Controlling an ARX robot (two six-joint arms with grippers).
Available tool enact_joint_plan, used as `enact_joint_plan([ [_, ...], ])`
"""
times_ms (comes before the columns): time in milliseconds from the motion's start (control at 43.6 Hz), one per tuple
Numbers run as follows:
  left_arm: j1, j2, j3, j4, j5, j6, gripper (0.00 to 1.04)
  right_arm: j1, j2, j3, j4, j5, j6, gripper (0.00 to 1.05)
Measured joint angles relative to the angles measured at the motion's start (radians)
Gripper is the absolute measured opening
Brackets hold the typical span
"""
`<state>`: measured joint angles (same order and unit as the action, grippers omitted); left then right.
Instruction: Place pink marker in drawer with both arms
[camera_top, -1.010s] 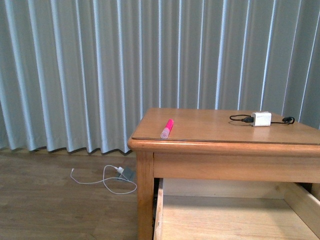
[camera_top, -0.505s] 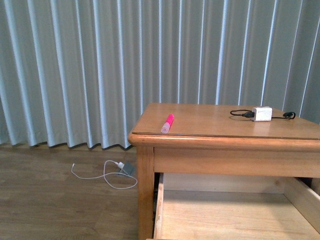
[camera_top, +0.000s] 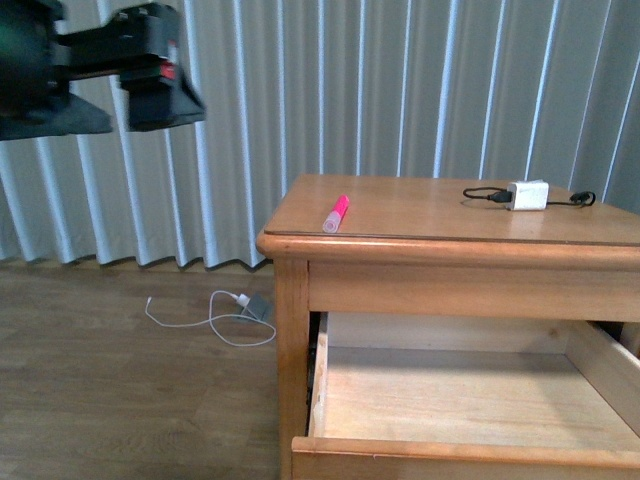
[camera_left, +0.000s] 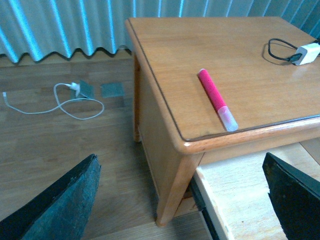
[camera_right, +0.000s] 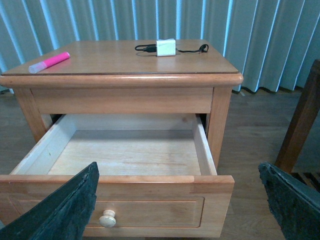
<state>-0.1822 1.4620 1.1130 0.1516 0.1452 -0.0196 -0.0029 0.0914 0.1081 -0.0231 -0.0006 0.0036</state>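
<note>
The pink marker (camera_top: 336, 213) lies on the cabinet top near its front left corner, pale cap toward the front edge. It also shows in the left wrist view (camera_left: 216, 99) and the right wrist view (camera_right: 49, 62). The top drawer (camera_top: 330, 400) is pulled out, and its pale inside (camera_right: 125, 150) holds nothing; its round knob (camera_right: 107, 218) faces my right gripper. My left arm (camera_top: 130, 65) hangs high at the left, away from the cabinet. My left gripper (camera_left: 180, 205) is open high up to the left of the cabinet. My right gripper (camera_right: 177, 205) is open in front of the drawer front.
A white charger block (camera_top: 527, 195) with a black cable lies at the cabinet top's back right. A white cable and adapter (camera_top: 215, 320) lie on the wood floor left of the cabinet. Curtains hang behind. Dark wooden furniture (camera_right: 300, 120) stands beside the cabinet.
The front view has shifted so the cabinet top sits higher and more of the open drawer shows. My left arm has come into view at the top left.
</note>
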Motion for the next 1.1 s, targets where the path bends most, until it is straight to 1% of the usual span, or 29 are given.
enact_joint_plan([
  [207,-0.088,0.314,0.277,-0.056,0.006,-0.011,0.99,0.000,0.000,0.000,0.000,0.000,0.000,0.96],
  [482,-0.161,0.579,0.598,-0.177,-0.020,-0.007,0.99,0.000,0.000,0.000,0.000,0.000,0.000,0.96],
  [689,-0.188,0.672,0.709,-0.239,-0.057,0.029,0.99,0.000,0.000,0.000,0.000,0.000,0.000,0.96],
  [918,-0.192,0.722,0.772,-0.276,-0.063,0.050,0.99,0.000,0.000,0.000,0.000,0.000,0.000,0.96],
  [1102,-0.191,0.744,0.827,-0.343,-0.077,0.071,0.99,0.000,0.000,0.000,0.000,0.000,0.000,0.96],
])
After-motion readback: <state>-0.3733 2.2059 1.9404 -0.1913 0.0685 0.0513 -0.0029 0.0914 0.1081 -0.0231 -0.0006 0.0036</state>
